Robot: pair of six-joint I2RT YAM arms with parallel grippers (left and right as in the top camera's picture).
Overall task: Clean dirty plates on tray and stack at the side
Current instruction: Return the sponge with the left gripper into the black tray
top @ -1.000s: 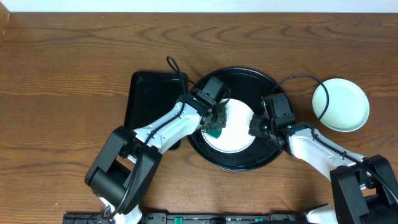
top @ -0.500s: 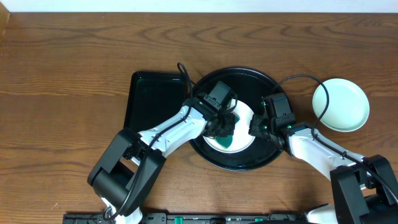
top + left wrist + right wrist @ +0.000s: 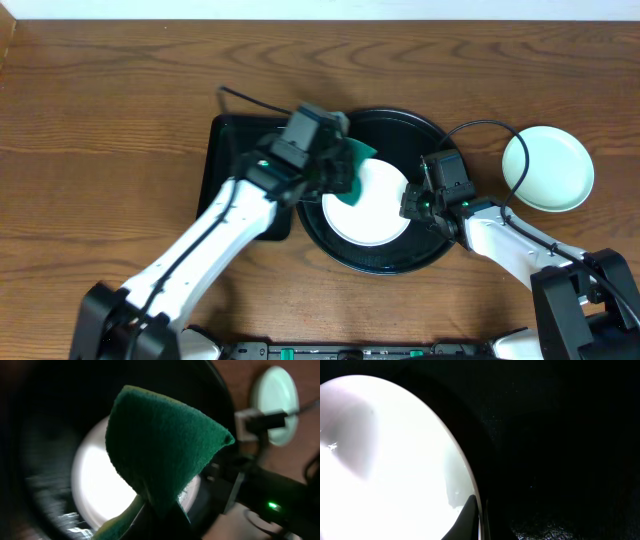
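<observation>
Left gripper [image 3: 337, 175] is clamped on a green sponge [image 3: 160, 450], carrying it at the upper-left edge of the plate on the tray [image 3: 378, 212]. Right gripper [image 3: 411, 205] has its jaws pressed together right at that plate's right rim (the dark wrist view won't say whether the rim sits between them).

Now the layout. The wooden table [image 3: 100, 100] fills the scene. The round black tray [image 3: 380, 264] sits mid-table. The rectangular black tray [image 3: 228, 150] lies just beside it on the left, partly under the left arm. The plate on the tray lies low of centre, white and bright. A second plate [image 3: 547, 168], pale mint, rests on the table to the right, apart from the round tray. The sponge comes to a point in the left wrist view; it is lifted clear of the plate.
</observation>
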